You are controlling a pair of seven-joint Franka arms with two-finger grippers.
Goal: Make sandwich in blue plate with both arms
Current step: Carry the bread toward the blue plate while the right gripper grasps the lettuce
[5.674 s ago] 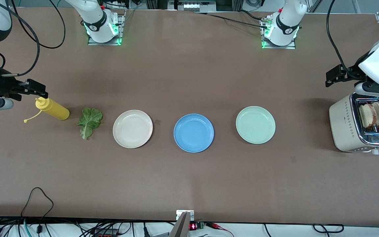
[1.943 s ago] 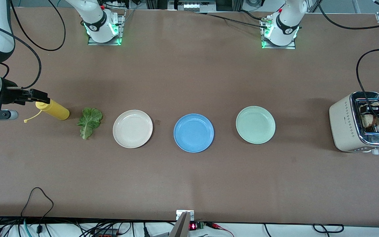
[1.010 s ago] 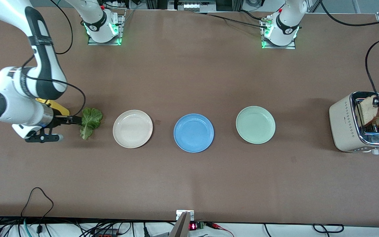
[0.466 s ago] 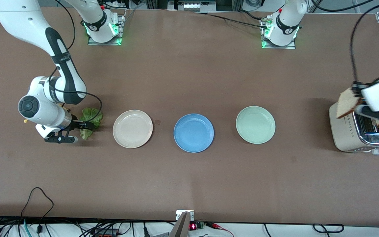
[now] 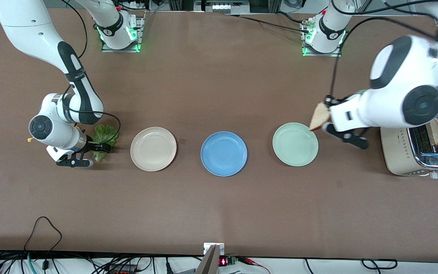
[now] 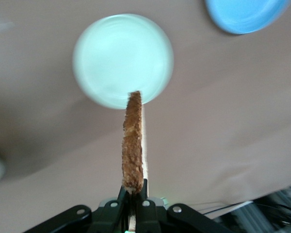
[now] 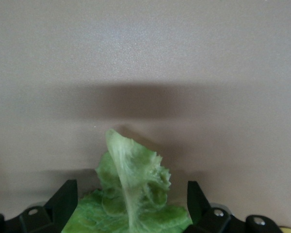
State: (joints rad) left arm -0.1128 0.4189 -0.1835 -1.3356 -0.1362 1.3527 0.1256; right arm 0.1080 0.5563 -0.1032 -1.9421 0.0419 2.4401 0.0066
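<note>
Blue plate [image 5: 224, 153] first: I see it bare on the brown table [image 5: 219, 213], in the middle of a row of three, the nearest of them to my front camera by a hair. At its 9 o'clock in the front view sits the cream-white plate [image 5: 153, 148]; at its 3 o'clock the mint-green plate [image 5: 295, 144], which also shows in the left wrist view with the blue one's edge [image 6: 245, 14] past it.

Toward the right arm's end of the table, the right gripper [image 5: 98, 144] is down at the lettuce leaf [image 5: 103, 137], jaws standing wide with the leaf between them. In the right wrist view the leaf [image 7: 133, 194] rises ruffled between the two spread fingers [image 7: 63, 204], and neither pad presses it.

Toward the left arm's end, the toaster [image 5: 413, 150] stands at 3 o'clock of the mint-green plate, with one bread slice [image 5: 437, 131] in its slot.

My left gripper [image 5: 327, 114] is up in the air over the rim of the mint-green plate at its 2 o'clock, clamped tight on a second bread slice [image 5: 319, 117]. The left wrist view shows that slice [image 6: 132, 143] edge-on, brown crust toward the camera, pinched at its base.
</note>
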